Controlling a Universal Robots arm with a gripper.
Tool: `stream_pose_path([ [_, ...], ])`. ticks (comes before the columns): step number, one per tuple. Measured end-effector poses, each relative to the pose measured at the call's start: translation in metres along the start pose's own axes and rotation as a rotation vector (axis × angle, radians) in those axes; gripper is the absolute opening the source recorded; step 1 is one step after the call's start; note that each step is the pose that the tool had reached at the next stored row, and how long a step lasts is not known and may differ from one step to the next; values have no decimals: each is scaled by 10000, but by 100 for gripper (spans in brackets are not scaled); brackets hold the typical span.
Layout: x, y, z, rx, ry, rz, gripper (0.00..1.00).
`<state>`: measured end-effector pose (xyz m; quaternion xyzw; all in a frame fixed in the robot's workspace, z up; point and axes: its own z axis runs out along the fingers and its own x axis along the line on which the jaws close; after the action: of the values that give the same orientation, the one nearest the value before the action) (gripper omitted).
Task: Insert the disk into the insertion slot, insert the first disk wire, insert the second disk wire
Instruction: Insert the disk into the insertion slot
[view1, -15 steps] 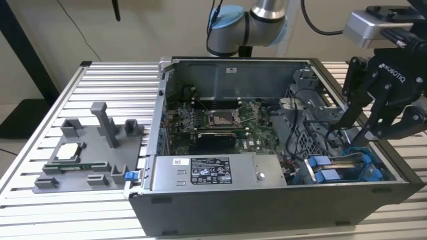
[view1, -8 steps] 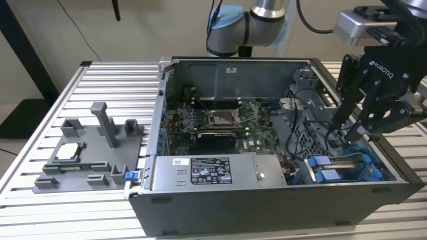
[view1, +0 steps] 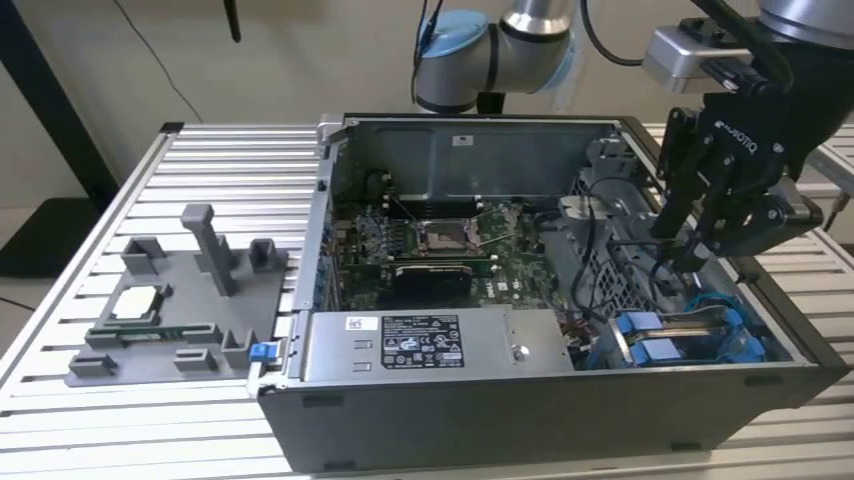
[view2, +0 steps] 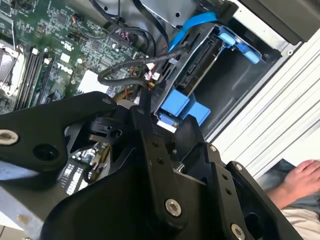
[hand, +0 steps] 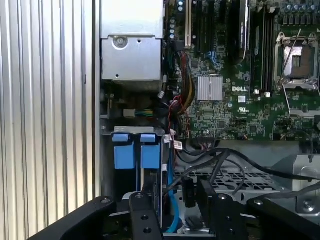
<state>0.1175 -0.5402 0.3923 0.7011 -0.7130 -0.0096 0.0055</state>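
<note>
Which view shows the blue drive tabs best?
The first wrist view: both blue tabs face the camera squarely. The exterior view sees them obliquely from above; the second wrist view shows them slanted.

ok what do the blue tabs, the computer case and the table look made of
Blue tabs: plastic, it seems, smooth and evenly bright blue with a slight sheen.
Computer case: painted or coated sheet metal, matte grey, thin folded edges.
Table: probably aluminium, pale silver ribbed slats with a dull shine.
</note>
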Motion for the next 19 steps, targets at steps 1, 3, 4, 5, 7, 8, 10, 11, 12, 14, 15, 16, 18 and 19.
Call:
stream_pose_path([
  [1, -16, 0, 11, 40, -2, 0, 100],
  [3, -48, 3, 29, 126, -3, -4, 100],
  [4, -64, 7, 37, 178, -4, -4, 100],
  [5, -78, 16, 47, 236, -7, -7, 0],
  [7, -90, 32, 66, 344, -15, -7, 0],
  [8, -91, 35, 73, 384, -27, -7, 0],
  [10, -91, 36, 79, 456, -32, -7, 0],
  [11, -91, 35, 79, 463, -31, -8, 0],
  [12, -91, 35, 78, 463, -28, -8, 0],
  [14, -89, 35, 79, 464, -29, -8, 0],
  [15, -89, 36, 79, 464, -29, -8, 0],
  [16, -87, 35, 79, 464, -28, -7, 0],
  [18, -80, 36, 80, 464, -28, -5, 0],
  [19, -73, 35, 80, 464, -28, -5, 0],
])
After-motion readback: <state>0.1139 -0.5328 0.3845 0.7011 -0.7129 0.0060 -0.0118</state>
